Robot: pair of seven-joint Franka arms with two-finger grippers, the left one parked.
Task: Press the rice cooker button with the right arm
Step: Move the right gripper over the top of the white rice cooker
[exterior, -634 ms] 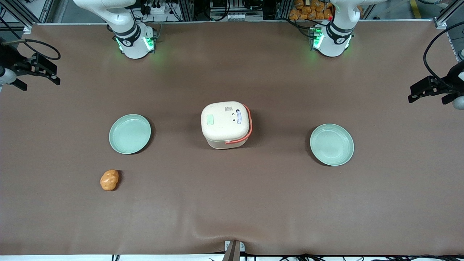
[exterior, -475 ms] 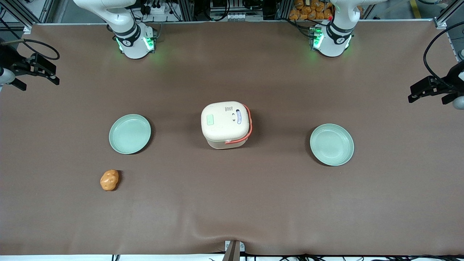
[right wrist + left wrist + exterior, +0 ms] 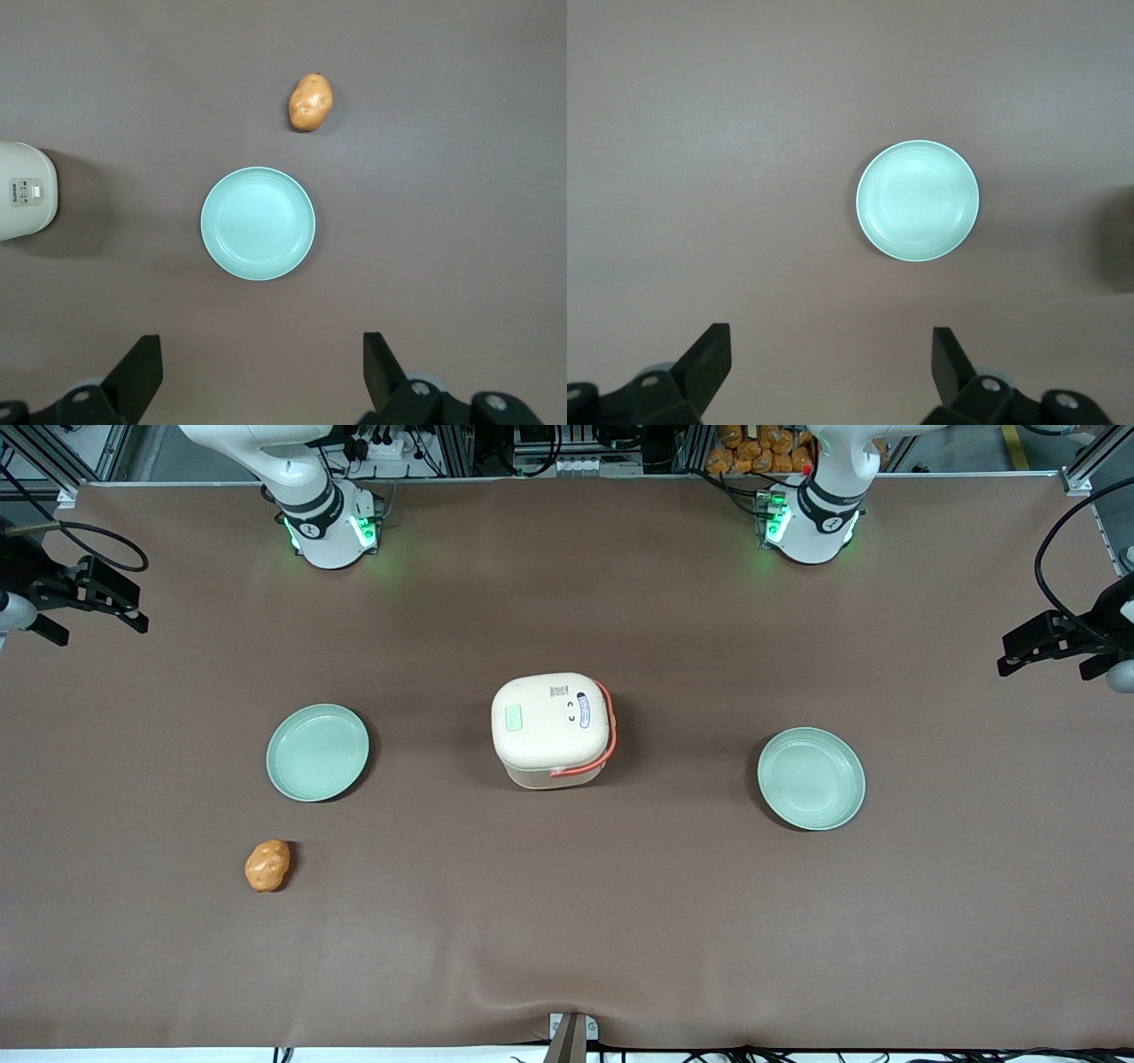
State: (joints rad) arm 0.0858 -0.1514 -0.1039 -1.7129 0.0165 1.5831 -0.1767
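The rice cooker is cream with an orange-red handle and stands mid-table with its lid shut. The button is a pale green rectangle on the lid, on the side toward the working arm. My right gripper hangs at the working arm's end of the table, far from the cooker and farther from the front camera. In the right wrist view the gripper is open and empty, with its fingers wide apart high above the table. The cooker shows at the edge of that view.
A mint-green plate lies between the gripper and the cooker, also in the right wrist view. An orange potato lies nearer the front camera. A second plate lies toward the parked arm's end.
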